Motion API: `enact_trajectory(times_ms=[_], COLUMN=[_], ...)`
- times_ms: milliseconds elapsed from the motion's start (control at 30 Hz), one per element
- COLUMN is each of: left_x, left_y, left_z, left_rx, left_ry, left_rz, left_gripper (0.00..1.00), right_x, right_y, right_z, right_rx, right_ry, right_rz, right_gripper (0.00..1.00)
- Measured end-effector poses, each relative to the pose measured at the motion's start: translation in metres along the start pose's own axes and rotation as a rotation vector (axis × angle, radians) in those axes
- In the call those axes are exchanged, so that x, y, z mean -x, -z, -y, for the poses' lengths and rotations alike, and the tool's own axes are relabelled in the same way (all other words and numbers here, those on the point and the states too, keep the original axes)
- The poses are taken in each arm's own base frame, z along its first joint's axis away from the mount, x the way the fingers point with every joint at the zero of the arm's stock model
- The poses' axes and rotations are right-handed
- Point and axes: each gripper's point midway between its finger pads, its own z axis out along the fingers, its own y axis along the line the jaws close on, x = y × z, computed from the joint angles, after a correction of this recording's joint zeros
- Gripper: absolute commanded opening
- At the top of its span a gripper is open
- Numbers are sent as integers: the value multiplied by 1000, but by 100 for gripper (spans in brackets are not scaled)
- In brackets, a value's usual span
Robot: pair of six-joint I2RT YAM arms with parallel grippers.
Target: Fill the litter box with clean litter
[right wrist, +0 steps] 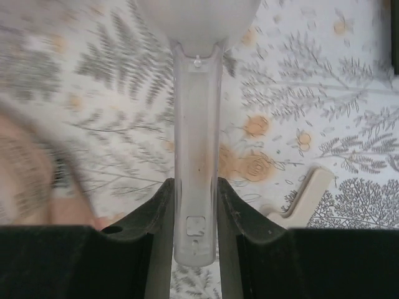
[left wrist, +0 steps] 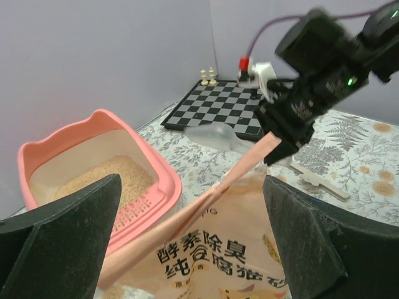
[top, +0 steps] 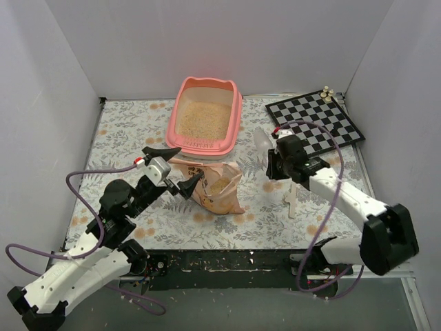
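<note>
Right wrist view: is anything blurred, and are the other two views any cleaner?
Right wrist: the bag at the left edge is smeared with blur, while the scoop and the tablecloth at right are sharp. Left wrist: the left fingers are dark and soft-edged up close, but the bag's print reads clearly. Top external: even, soft light, and the litter box is crisp.
</note>
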Motion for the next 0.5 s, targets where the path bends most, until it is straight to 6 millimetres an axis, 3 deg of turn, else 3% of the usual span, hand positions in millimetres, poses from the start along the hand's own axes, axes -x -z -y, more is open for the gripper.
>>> enact_trajectory(times_ms=[100,167,267,367,433,500], left_x=[16,23,26,35,43,49], left_y=[-11,-14,-14,-17,-19,-21], left_z=[7,14,24,31,35,38], left_rx=[-63,-113,-183,-239,-271,-300], left_ry=[-13,-28,-53,-79,-99,-120], left_rz=[-19,-20,-32,-32,-20,-10], left_gripper=[98,98,98,98,98,98], right_x=[49,85,118,126,116,96], right_y=[56,108,183,242,263,273], right_z=[-29,-51,-75,-95,-105,-112], right_rx=[162,285,440,588,678,756], right_ry=[28,64,133,210,253,271], right_rz=[136,246,360,400,373,309], right_gripper=[1,1,1,1,1,1])
